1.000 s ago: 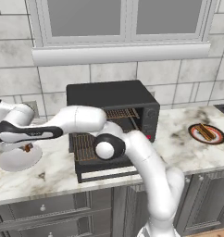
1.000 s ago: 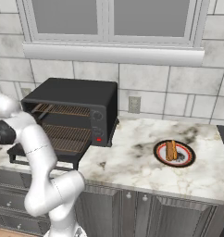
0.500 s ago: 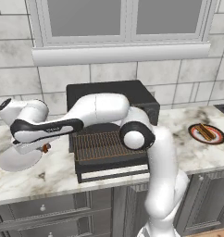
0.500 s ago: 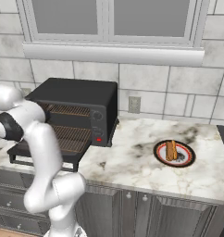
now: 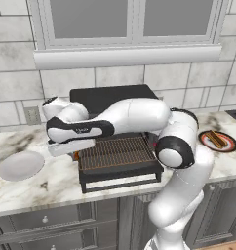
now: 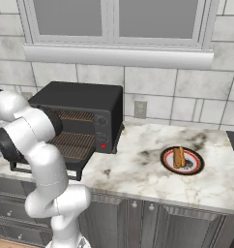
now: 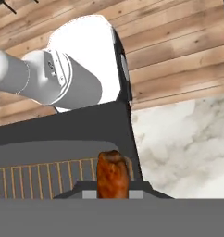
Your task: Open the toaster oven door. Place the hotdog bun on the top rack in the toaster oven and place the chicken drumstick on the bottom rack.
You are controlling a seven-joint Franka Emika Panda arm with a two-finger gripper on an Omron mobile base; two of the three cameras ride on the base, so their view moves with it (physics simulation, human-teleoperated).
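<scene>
Reaching left across the toaster oven point(image 5: 110, 97), tool point(image 5: 76, 155) clamps chicken drumstick point(image 7: 112, 174).

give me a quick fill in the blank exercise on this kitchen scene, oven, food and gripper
1. The toaster oven door hangs ____, so the wire racks show.
2. The gripper is shut on the chicken ____.
3. The hotdog bun lies on a round ____ to the right of the toaster oven.
4. The white plate on the left of the counter is ____.

Missing words: open; drumstick; plate; empty
</scene>
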